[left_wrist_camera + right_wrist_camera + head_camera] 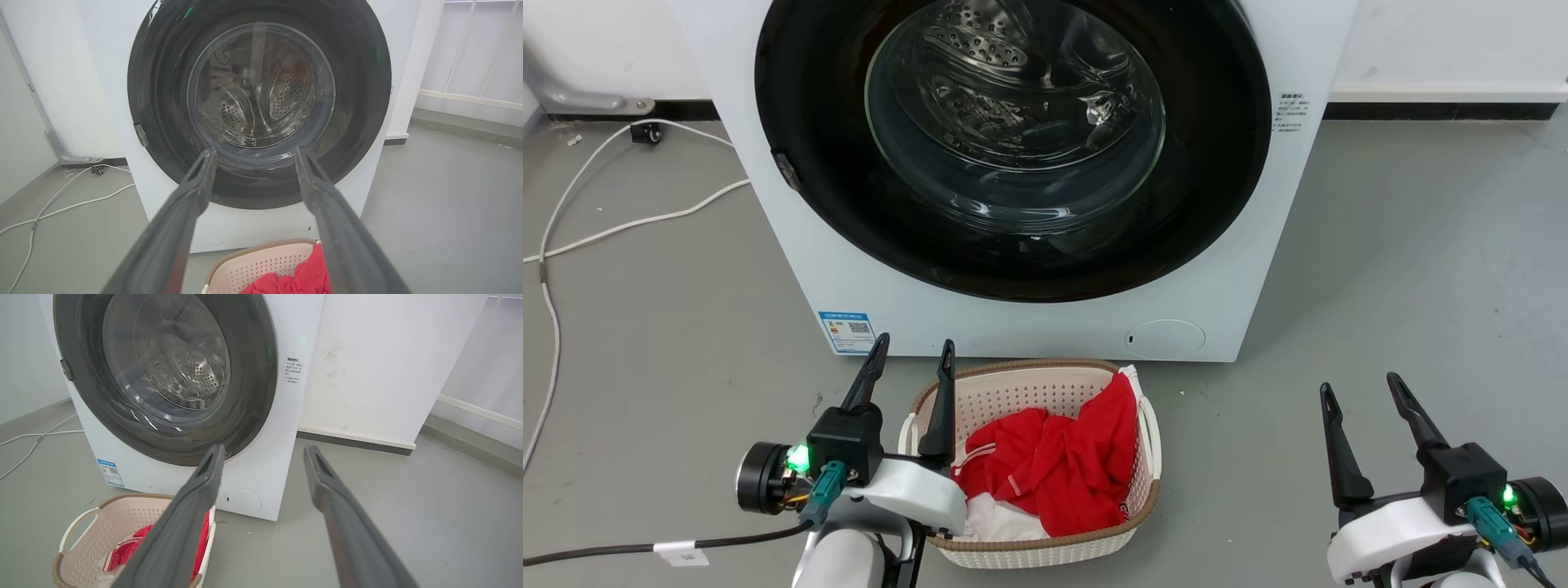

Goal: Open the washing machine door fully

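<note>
Floor (1421, 245); door (1217, 163) apparently beyond left gripper (915, 341)

My head camera looks forward and down from above and behind both arms. The left gripper (915, 341) and right gripper (1359, 381) sit at the bottom of its view, with the washing machine (1013, 327) beyond their fingertips. My left wrist camera sights along its own fingers, square on to the washing machine door (163, 102) and fairly near it. My right wrist camera faces that door at an angle, from further right. All three views share the door, the basket (1029, 400) and the grey floor (1421, 286).
</note>
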{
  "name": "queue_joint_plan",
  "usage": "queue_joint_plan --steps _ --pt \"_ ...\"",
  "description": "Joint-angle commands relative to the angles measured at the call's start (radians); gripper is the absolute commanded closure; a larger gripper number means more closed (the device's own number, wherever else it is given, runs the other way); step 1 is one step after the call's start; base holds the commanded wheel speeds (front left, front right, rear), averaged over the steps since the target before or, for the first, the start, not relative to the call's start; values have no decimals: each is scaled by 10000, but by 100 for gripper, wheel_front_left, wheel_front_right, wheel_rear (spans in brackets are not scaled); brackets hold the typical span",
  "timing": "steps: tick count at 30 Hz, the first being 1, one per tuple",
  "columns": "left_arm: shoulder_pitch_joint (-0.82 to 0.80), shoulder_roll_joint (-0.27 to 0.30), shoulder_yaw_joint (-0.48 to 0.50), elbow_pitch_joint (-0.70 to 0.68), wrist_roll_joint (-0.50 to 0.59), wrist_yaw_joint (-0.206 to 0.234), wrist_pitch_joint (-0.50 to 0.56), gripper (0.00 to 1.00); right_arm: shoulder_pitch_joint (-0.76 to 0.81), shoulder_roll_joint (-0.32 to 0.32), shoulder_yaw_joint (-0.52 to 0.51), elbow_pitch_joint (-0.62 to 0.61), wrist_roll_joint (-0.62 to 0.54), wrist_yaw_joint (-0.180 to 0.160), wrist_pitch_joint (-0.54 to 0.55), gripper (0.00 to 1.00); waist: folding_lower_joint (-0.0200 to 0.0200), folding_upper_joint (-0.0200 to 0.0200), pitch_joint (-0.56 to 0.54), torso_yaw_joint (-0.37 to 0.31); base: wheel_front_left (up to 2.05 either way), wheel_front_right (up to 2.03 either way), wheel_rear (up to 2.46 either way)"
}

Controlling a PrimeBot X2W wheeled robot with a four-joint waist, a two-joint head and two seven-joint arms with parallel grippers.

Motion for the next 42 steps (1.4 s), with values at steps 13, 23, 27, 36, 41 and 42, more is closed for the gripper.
queue_joint_plan --steps 13,23,27,36,41,42 --pt "111 16 24 65 -168 39 -27 0 105 37 6 85 448 -7 -87 7 0 0 -2 68 0 0 0" --pt "89 14 48 77 -77 77 -27 0 29 36 26 216 2785 -7 -236 100 0 0 -3 83 0 0 0" --pt "97 14 62 65 -71 74 -27 0 -56 37 320 426 6600 -5 -317 100 0 0 -6 92 0 0 0" --pt "76 14 67 11 -137 86 -27 0 -471 27 687 198 16552 -3 -351 100 0 0 101 53 0 0 0" --pt "-23 14 95 -40 -149 102 -27 0 -929 25 106 221 19158 -3 54 100 0 0 283 10 0 0 0" --pt "-53 14 102 -55 -150 104 -27 0 -1067 -10 -56 330 19451 -3 200 100 0 0 334 4 0 0 0"
